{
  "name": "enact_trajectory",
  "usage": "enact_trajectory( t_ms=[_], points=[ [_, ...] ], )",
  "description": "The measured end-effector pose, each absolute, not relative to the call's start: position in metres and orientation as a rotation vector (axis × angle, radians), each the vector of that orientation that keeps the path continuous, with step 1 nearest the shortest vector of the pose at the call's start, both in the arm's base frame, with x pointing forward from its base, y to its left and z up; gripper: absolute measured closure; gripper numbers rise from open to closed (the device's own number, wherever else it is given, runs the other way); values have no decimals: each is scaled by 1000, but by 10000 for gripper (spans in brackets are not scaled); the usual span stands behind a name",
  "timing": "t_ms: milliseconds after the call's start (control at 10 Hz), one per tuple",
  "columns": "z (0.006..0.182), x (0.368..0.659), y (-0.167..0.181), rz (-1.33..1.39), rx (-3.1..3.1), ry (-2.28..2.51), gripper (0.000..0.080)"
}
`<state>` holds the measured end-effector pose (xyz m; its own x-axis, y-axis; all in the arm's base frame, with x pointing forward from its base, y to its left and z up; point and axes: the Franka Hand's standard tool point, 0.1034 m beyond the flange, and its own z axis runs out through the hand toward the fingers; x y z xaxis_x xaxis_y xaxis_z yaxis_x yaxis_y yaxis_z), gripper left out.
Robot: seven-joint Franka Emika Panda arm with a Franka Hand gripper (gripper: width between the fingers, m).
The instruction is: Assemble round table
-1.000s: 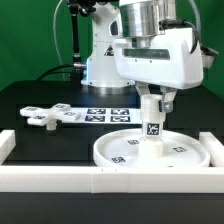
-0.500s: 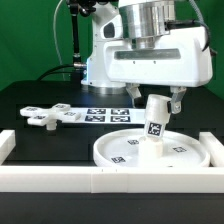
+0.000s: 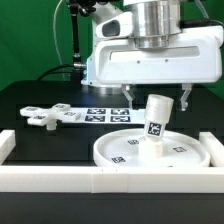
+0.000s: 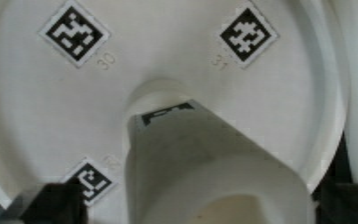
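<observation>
Black table [image 3: 40, 95], green backdrop [image 3: 25, 40] — leg [image 3: 154, 122] standing tilted on disc [image 3: 115, 152], top leaning toward exterior view's right; gripper [image 3: 157, 97] hovering above — released.

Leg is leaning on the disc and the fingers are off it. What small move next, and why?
Probably lower the gripper over the leg and close on it to stand it upright. The leg tilts toward the exterior view's right at the middle of the disc, and the open fingers hang on either side of its top, holding nothing.
</observation>
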<state>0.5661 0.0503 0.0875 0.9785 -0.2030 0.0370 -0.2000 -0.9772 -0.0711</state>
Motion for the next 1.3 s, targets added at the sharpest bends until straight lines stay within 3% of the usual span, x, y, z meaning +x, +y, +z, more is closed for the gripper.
enact_trajectory(
  t_ms=[1300],
  points=[
    [85, 569, 58, -45, -2824, -1433, 151]
  ],
)
